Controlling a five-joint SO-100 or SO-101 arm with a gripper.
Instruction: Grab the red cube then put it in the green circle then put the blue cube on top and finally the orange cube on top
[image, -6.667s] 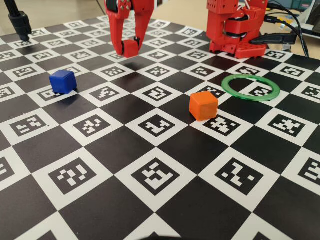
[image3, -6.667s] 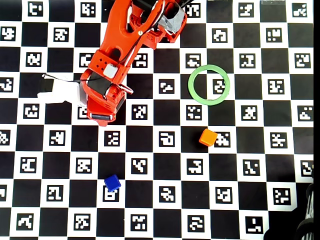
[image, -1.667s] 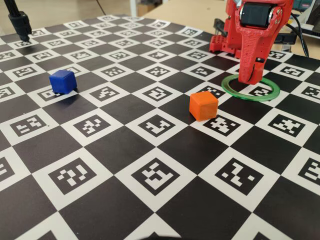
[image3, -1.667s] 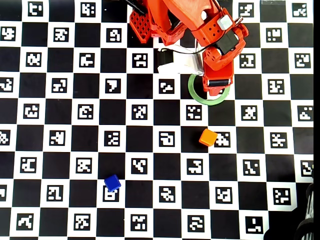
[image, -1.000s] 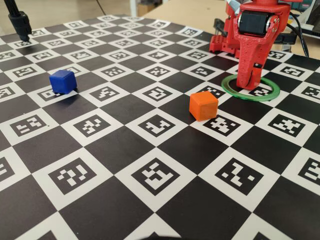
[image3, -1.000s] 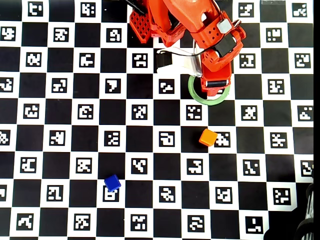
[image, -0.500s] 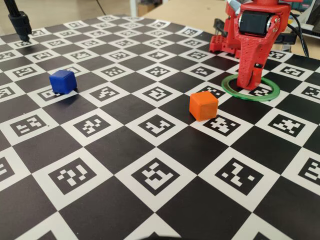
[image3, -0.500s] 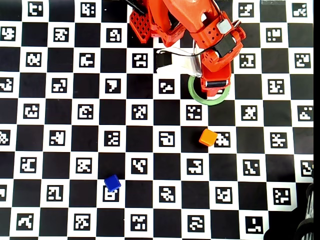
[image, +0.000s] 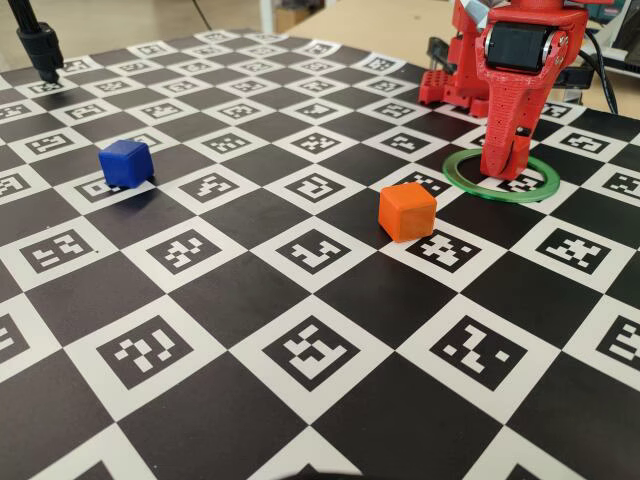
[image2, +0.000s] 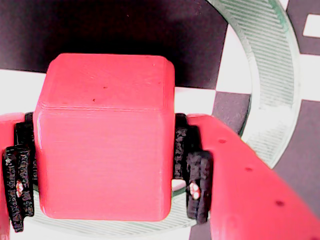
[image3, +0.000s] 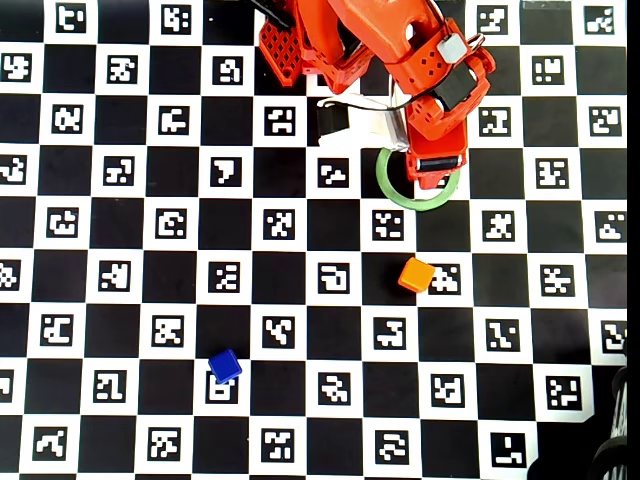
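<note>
Red cube (image2: 102, 135) is clamped in the gripper (image2: 105, 187), with black ribbed pads (image2: 192, 175) pressed against both of its side faces in the wrist view, so the jaws are closed about a cube-width apart and clearly have hold of it. Behind the cube in that same view you can see the green circle (image2: 272, 85) curving round on the right, and a strip of it peeks out under the cube at the bottom. I can't tell if the cube is actually touching the board or just above it.

From the overhead view the gripper (image3: 434, 178) sits right over the green circle (image3: 388, 184), which lies near the top edge of the checkerboard (image3: 300, 330), a bit right of centre. The cube itself is hidden under the arm there.

Fixed view shows the same thing: the gripper (image: 503, 165) points straight down into the green circle (image: 540, 184) toward the far right of the board.

Orange cube (image: 407, 211) sits on the board just in front and left of the ring, apart from it. Blue cube (image: 126, 163) is well apart from everything, over by the left edge in the fixed view, and toward the bottom left (image3: 224, 365) from overhead.
</note>
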